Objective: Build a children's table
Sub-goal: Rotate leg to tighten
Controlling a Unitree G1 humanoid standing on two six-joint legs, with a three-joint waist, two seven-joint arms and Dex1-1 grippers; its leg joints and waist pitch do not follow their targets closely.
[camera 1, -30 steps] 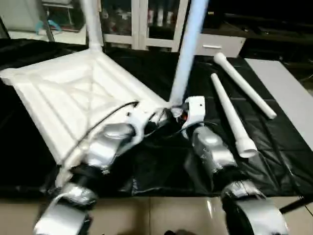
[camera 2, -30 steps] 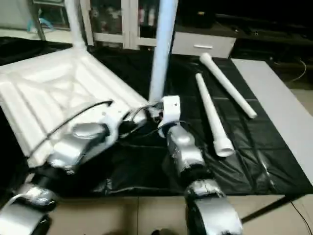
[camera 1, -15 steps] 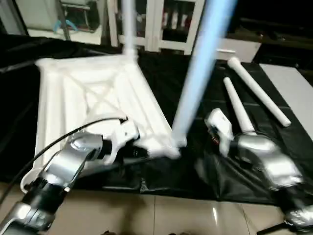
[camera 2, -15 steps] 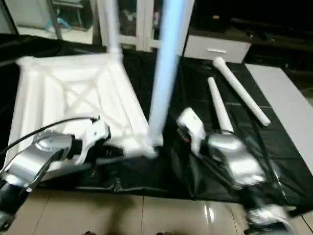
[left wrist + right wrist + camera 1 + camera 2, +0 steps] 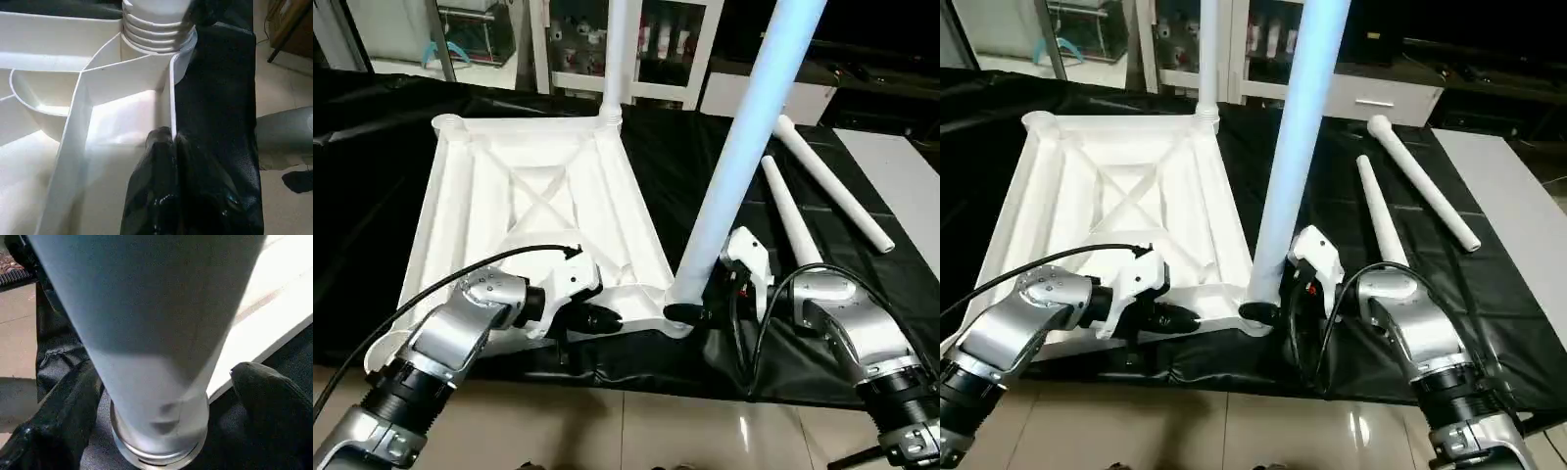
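The children's table top [image 5: 519,211] lies upside down on black cloth, its X-ribbed underside up. One white leg [image 5: 615,49] stands in the far corner socket. A second leg [image 5: 739,157] rises tilted from the near right corner socket. My left gripper [image 5: 607,320] is shut on the top's thin near rim [image 5: 172,98], just beside that socket. My right gripper [image 5: 688,313] is open at the tilted leg's base [image 5: 156,431], with one black finger [image 5: 63,416] on either side of it. Two more legs [image 5: 793,230] lie loose on the cloth to the right.
The black cloth [image 5: 705,147] covers the low work surface, and its front edge hangs over a tiled floor [image 5: 636,431]. A grey mat [image 5: 901,166] lies at the far right. White cabinets with glass doors [image 5: 656,39] stand behind.
The camera has shifted. Half a second ago my right gripper stood off to the right of the tilted leg; now it is back at the base. My left gripper stays on the near rim.
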